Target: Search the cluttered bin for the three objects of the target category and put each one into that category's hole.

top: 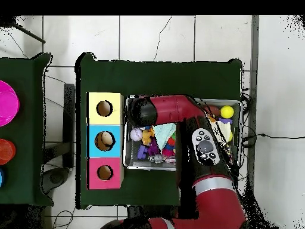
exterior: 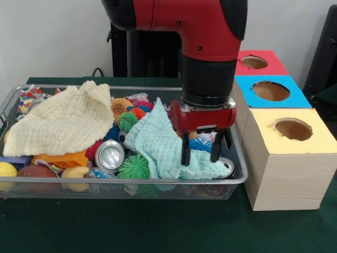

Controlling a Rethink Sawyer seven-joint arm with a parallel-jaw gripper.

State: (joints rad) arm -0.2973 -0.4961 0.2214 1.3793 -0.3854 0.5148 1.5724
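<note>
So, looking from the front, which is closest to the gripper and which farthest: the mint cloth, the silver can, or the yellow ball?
From the gripper, in the front view:
1. Mint green cloth, directly beneath and beside it.
2. Silver can, lying further left, near the bin's front.
3. Yellow ball, at the bin's far left corner.

Even, diffuse light fills the front view, with no hard shadows; a soft one lies under the wire bin (exterior: pixel 10 105) along its front edge. A crushed can (exterior: pixel 109 155) glints. Distant clutter looks perhaps slightly soft.
</note>
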